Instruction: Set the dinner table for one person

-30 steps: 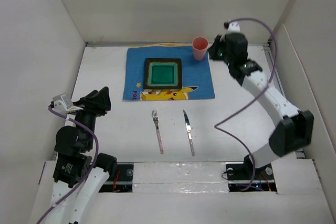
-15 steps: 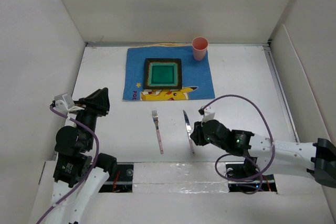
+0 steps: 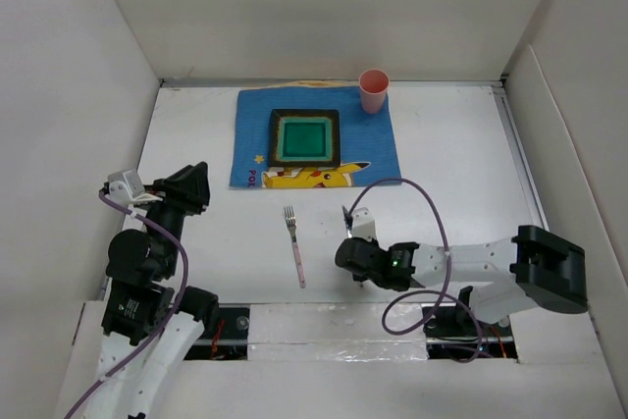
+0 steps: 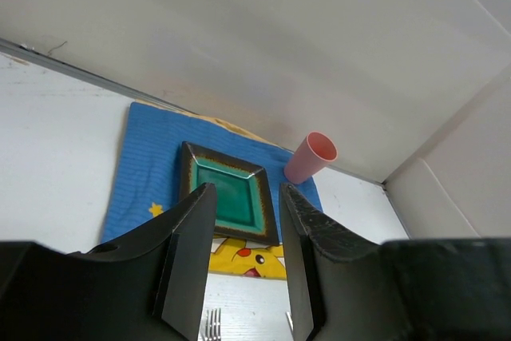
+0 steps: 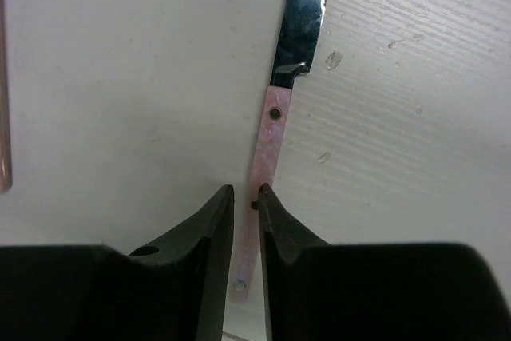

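Your desk (image 3: 461, 164) is the flat, plain white rectangle under everything, walled in white. On its far side lies a blue printed mat (image 3: 378, 144) carrying a square, glossy green plate (image 3: 305, 137) with a dark rim. A tapered pink cup (image 3: 374, 91) stands at the mat's far right corner. Your left tool (image 4: 246, 193) hangs part-open and empty. Nearer you lies a slim pink-handled fork (image 3: 296, 247). Your right tool (image 5: 245, 197) hovers just above the riveted pink handle of the serrated knife (image 5: 275, 129).

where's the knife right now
In the top view the knife lies on the dinner table just right of the fork, near the front edge, its pink handle beneath the right gripper's fingertips.
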Available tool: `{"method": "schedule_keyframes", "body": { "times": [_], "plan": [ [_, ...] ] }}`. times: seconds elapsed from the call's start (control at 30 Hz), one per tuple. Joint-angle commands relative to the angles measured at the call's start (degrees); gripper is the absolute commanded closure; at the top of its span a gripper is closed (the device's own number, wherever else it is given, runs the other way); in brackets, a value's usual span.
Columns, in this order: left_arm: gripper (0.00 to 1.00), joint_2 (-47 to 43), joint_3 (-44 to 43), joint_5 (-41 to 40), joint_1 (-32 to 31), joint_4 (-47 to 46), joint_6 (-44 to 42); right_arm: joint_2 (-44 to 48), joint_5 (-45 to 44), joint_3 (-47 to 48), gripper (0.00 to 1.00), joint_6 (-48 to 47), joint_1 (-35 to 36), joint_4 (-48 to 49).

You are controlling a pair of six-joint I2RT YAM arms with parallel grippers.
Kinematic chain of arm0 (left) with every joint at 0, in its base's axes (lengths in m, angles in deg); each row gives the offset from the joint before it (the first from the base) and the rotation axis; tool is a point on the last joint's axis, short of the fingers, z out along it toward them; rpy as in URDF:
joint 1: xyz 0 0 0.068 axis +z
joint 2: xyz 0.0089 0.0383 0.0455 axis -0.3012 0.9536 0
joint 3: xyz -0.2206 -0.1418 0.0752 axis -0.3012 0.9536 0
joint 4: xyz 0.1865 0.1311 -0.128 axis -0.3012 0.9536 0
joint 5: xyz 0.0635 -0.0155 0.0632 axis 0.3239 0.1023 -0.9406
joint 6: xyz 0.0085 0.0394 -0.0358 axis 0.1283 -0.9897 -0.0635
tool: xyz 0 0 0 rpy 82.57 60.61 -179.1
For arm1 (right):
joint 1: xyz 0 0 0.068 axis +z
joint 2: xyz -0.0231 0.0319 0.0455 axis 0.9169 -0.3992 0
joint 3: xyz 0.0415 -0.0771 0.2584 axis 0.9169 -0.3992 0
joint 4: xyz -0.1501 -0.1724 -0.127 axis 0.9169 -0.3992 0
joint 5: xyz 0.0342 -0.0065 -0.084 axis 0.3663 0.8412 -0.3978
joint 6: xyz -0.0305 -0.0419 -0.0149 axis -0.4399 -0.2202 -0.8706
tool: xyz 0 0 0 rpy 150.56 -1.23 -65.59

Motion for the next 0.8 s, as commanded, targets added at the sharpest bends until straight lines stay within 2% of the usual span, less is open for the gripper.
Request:
{"method": "schedule_keyframes", "body": {
  "times": [0.0, 0.2, 0.27, 0.37, 0.6, 0.77],
  "plan": [
    [0.66, 1.09, -0.23, 0.78, -0.22, -2.41, -0.71, -3.69, -5.42, 2.88, 0.77, 3.15, 0.48, -3.42],
    [0.65, 1.09, -0.32, 1.22, -0.22, -2.41, -0.71, -7.92, -4.45, 3.24, 0.78, 5.61, 1.10, -3.51],
    [0.66, 0.74, -0.32, 1.83, -0.22, -2.50, -0.54, -8.01, -4.54, 3.06, 0.71, 5.96, 1.10, -3.34],
    [0.65, 0.21, -0.14, 1.49, -0.22, -2.76, -0.62, -7.48, -5.94, 4.20, 0.67, 7.27, 2.33, -5.61],
    [0.65, 0.82, -0.23, 1.75, -0.22, -2.68, -0.54, -0.99, -7.79, 5.79, 0.65, 6.14, 3.38, -7.55],
    [0.65, 0.64, -0.23, 1.93, -0.22, -2.94, -0.45, 4.21, -6.75, 2.63, 0.56, 3.77, -0.12, -6.24]
  ]
}}
